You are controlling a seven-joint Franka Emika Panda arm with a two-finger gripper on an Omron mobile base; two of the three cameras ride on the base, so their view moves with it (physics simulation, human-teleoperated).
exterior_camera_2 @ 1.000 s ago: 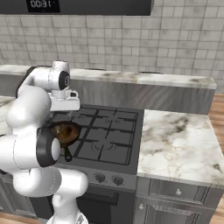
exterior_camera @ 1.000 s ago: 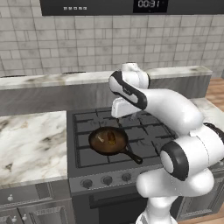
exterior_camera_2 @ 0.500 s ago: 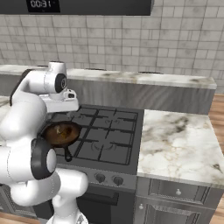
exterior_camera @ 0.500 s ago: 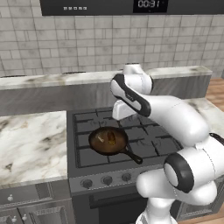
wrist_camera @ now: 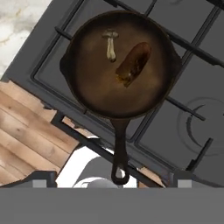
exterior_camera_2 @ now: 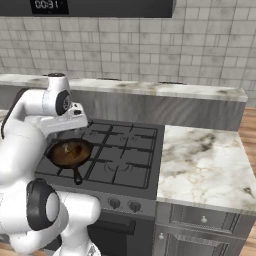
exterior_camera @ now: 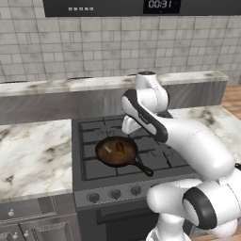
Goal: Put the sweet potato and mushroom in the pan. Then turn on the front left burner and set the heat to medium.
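Right now I see the pan [wrist_camera: 120,63] sitting on the grate of the front left burner [exterior_camera: 94,162], its straight black handle [wrist_camera: 120,151] pointing toward the stove's front edge. Inside it lie both items: the sweet potato [wrist_camera: 133,64] rests just right of centre in the hand view, and the mushroom [wrist_camera: 110,44] lies beside it, close but apart, stem pointing toward the handle. From the left base view I can make out the sweet potato [exterior_camera: 120,148] and a paler speck next to it in the pan [exterior_camera: 116,151]. My gripper [exterior_camera: 130,125] hovers above the stove, over the handle side of the pan, holding nothing; its jaws stand wide apart. In the right base view the gripper [exterior_camera_2: 64,125] hangs over the pan [exterior_camera_2: 69,153]. The marble counter [exterior_camera: 33,150] flanks the stove, whose knobs [exterior_camera: 114,193] line its front panel.
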